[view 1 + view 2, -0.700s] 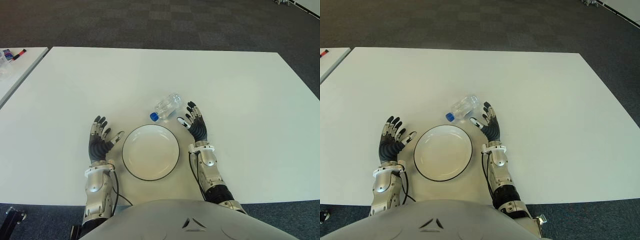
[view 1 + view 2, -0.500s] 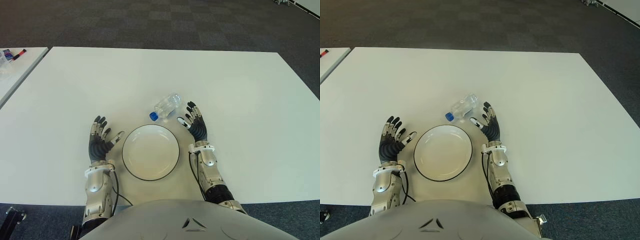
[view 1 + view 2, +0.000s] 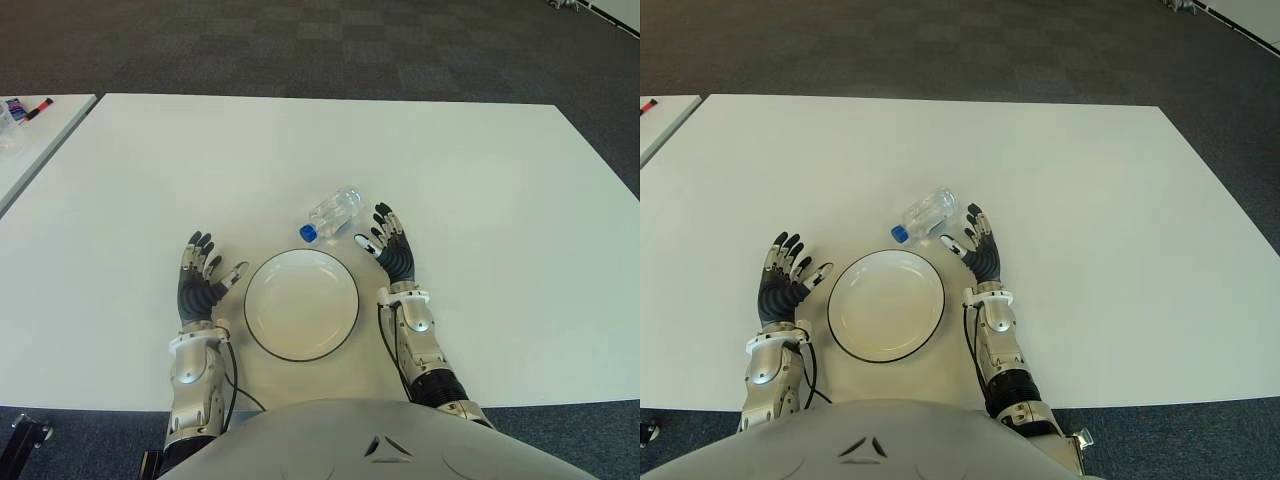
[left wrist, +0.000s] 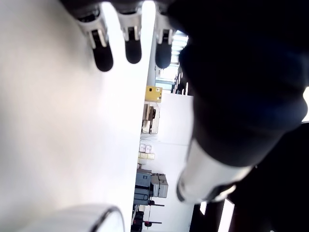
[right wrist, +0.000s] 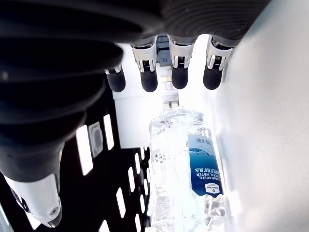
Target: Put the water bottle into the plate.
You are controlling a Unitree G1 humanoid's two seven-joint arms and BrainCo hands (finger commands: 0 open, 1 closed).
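From my left eye, I see a white counter with a round white plate close in front of my body. The water bottle lies on its side on the counter just beyond the plate's far right rim, not on the plate. Its long axis runs diagonally: the blue cap points toward me and to my left, the base away and to my right. My right hand is just to the right of the bottle, fingers spread wide and holding nothing, fingertips level with the bottle's middle. My left hand shows on the plate's left side, also spread and empty, well apart from the bottle.

From my right eye, the same layout holds: the bottle sits between the plate's far edge and my right hand, with a thin strip of counter separating bottle and fingers.

In my left wrist view, three dark fingertips extend straight out over bare counter, with nothing between them.

In my right wrist view, the clear bottle with its blue label fills the space beyond my straight fingers; nothing is gripped yet.

My judgement: the right hand is far nearer, and the grasp should close across the bottle's body, crosswise to its diagonal axis.
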